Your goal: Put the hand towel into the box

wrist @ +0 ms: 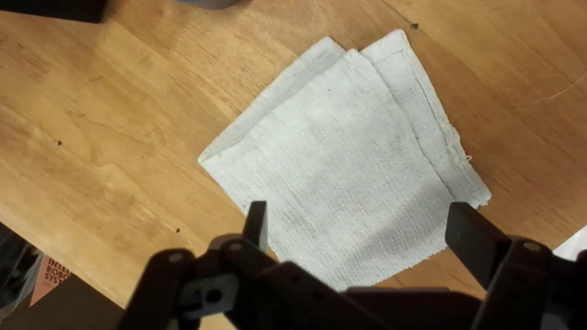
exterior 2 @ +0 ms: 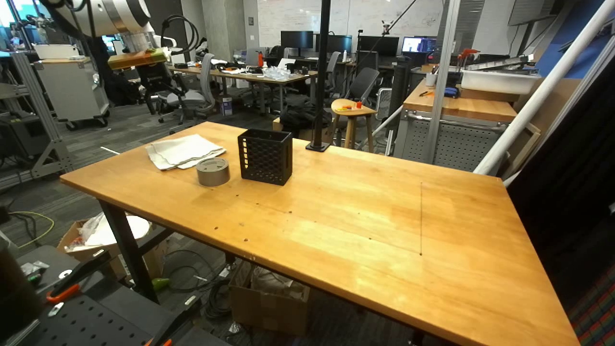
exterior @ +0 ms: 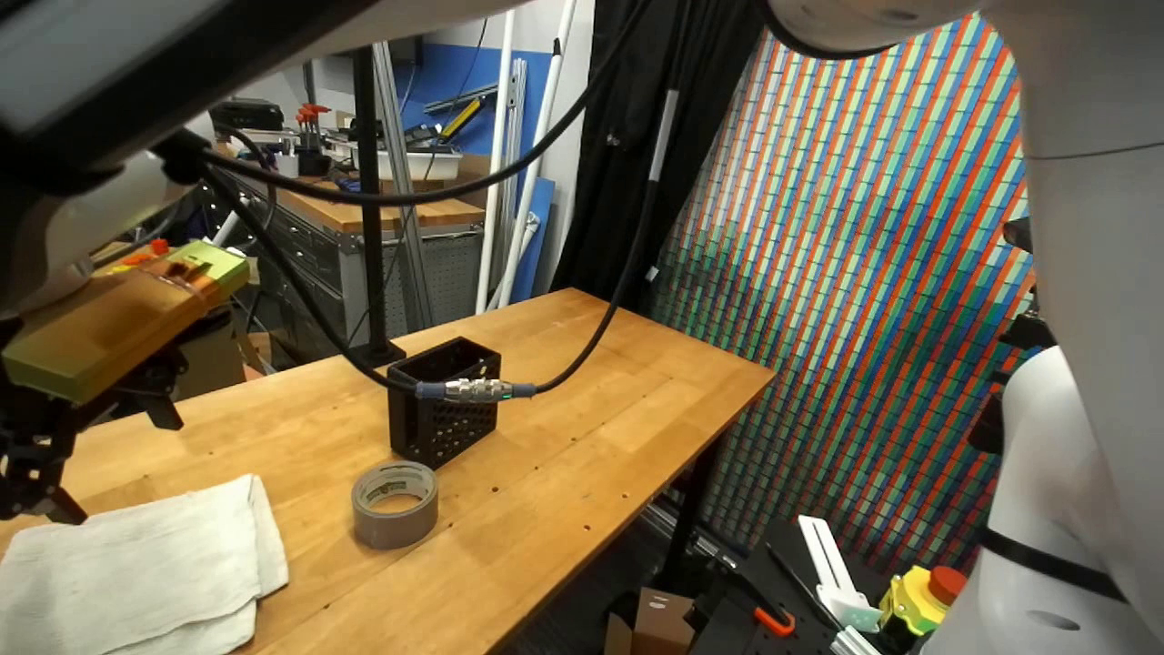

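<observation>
The white hand towel (exterior: 145,569) lies folded and flat on the wooden table; it also shows in an exterior view (exterior 2: 185,151) and in the wrist view (wrist: 339,146). My gripper (exterior: 118,466) is open and empty above the towel, apart from it. It also shows in an exterior view (exterior 2: 166,100). In the wrist view the fingers (wrist: 355,215) stand wide apart over the towel's lower part. The black open-top box (exterior: 450,435) stands upright on the table; it also shows in an exterior view (exterior 2: 265,158). A black corner, apparently the box (wrist: 55,8), shows at the wrist view's top left.
A grey tape roll (exterior: 396,526) lies between towel and box, also seen in an exterior view (exterior 2: 214,174). A black post (exterior 2: 322,77) rises from the table's edge behind the box. An arm cable (exterior: 477,390) hangs across the box in an exterior view. The wooden table (exterior 2: 336,206) extends beyond the box.
</observation>
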Robot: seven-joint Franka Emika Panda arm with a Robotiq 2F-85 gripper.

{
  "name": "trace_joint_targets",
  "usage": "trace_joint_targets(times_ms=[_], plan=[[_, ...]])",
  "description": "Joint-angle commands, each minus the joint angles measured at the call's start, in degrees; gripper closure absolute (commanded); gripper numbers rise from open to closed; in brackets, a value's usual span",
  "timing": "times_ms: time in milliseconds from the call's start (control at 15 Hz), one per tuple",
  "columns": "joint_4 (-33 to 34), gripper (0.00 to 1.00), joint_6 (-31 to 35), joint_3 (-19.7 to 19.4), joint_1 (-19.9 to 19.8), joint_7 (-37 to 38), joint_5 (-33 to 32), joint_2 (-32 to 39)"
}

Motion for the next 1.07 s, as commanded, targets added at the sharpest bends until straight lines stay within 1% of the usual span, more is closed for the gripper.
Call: trace_joint_targets(times_ms=[0,467,1000], plan=[[5.11,0.00,0.88,-2.14,1.86,-2.84,-0.02,4.87],[13.38,0.00,1.32,-4.35,2.33,-8.08,0.15,13.75],[17.81,0.00,5.29,-5.73,2.24,-9.09,1.31,21.92]])
